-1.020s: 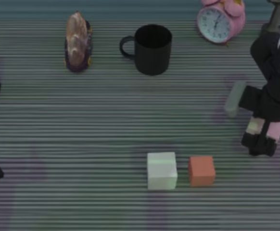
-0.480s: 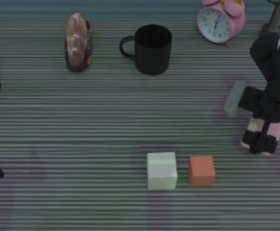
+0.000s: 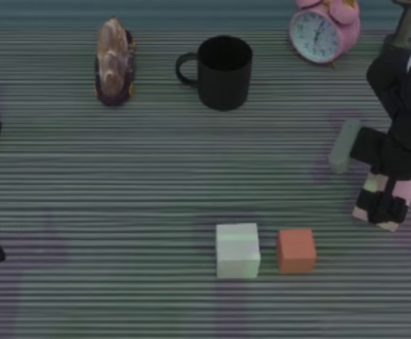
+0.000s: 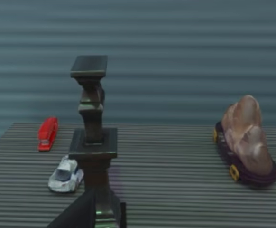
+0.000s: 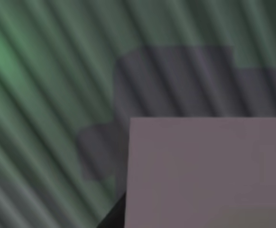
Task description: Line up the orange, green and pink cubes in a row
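At the right edge of the top view, the right gripper [image 3: 383, 209] is gripping the pink cube [image 3: 401, 192], its dark fingers closed around the cube's sides. Whether the cube is resting on the striped table [image 3: 121, 212] or hanging just above it cannot be told. In the lower centre of the same frame, the green [image 3: 237, 250] cube is sitting just beside the orange [image 3: 295, 250] cube, a narrow gap between them, both already forming a short row. The pink cube is lying well apart from them, higher and to the right.

The likely trouble is in the carry toward the row's right end. If the large cube is coming in too low or too close, it may be knocking the small orange cube out of line; a loose grip on such a wide block may be letting it twist or slip.

The right wrist view is showing only a flat face of the pink cube [image 5: 209, 171] filling the lower right, with its shadow on the stripes, nothing of the other cubes. The left wrist view is showing the far left of the table: a dark pedestal [image 4: 93, 137], a red stapler [image 4: 48, 133], a white toy car [image 4: 65, 175] and a brown-and-purple toy [image 4: 246, 141]. The left gripper is parked at the left edge of the top view, just in sight.
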Controlling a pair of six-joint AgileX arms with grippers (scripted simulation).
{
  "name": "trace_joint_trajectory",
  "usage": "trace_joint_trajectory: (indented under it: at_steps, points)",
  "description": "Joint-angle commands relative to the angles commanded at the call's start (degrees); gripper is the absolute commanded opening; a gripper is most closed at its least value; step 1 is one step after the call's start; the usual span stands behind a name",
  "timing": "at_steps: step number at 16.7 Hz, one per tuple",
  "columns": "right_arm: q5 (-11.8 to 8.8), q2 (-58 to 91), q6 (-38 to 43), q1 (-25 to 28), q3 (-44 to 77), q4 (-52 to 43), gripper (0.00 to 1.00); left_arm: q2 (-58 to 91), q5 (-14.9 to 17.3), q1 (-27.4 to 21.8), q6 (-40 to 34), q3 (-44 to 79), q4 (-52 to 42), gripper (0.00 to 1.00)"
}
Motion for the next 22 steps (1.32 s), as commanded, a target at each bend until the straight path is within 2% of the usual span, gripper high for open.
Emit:
trace_joint_trajectory:
  at_steps: [8, 16, 22]
  points:
    - [-0.2, -0.9, 0.3, 0.0, 0.2, -0.8, 0.00, 0.0, 0.0, 0.0, 0.0, 0.0, 0.0, 1.00]
    - [-0.2, -6.2, 0.1, 0.4, 8.2, -14.4, 0.00, 0.0, 0.0, 0.0, 0.0, 0.0, 0.0, 1.00]
    - [-0.2, -5.7, 0.4, 0.9, 9.2, -15.2, 0.00, 0.0, 0.0, 0.0, 0.0, 0.0, 0.0, 1.00]
